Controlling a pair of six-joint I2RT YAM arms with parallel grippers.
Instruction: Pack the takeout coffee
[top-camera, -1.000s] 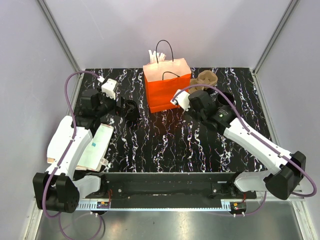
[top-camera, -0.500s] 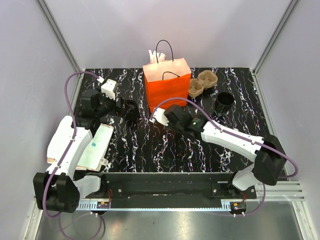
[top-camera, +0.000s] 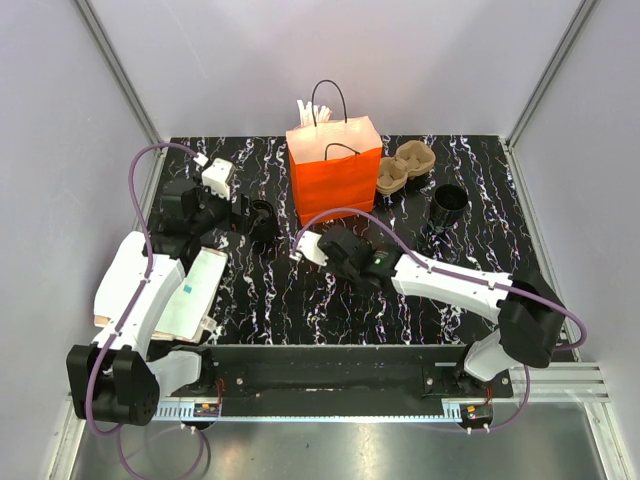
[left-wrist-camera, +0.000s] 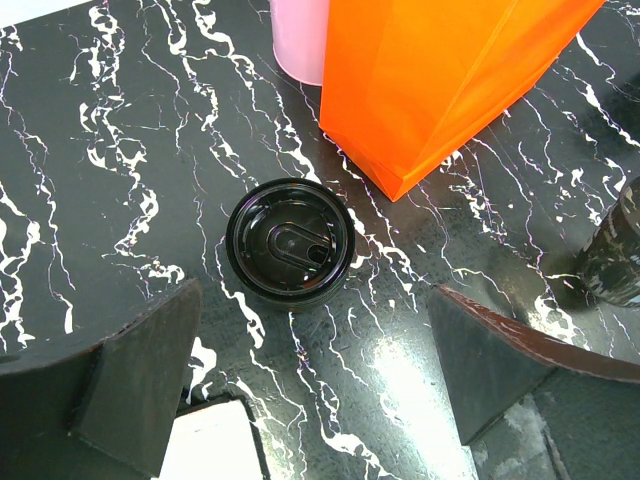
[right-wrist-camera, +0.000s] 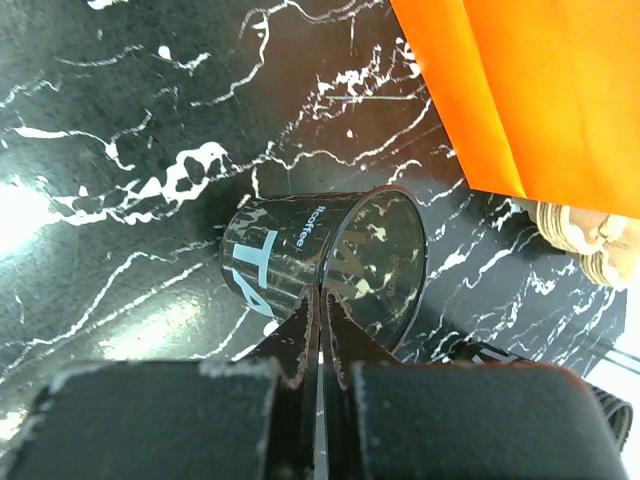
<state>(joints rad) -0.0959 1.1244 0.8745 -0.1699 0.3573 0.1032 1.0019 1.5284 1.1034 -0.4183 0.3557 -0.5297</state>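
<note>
Black marbled counter, orange bag at its rear, takeout coffee upright just left of the bag.
The left jaws are released and spread wide. Their fingers stand apart on either side, and the lidded coffee sits untouched in the gap just ahead of them. The right jaws, in front of the bag, are clenched tight. Their fingertips press together right at the rim of a dark see-through cup with pale blue lettering, which is upright. Whether they pinch its wall cannot be told.
</note>
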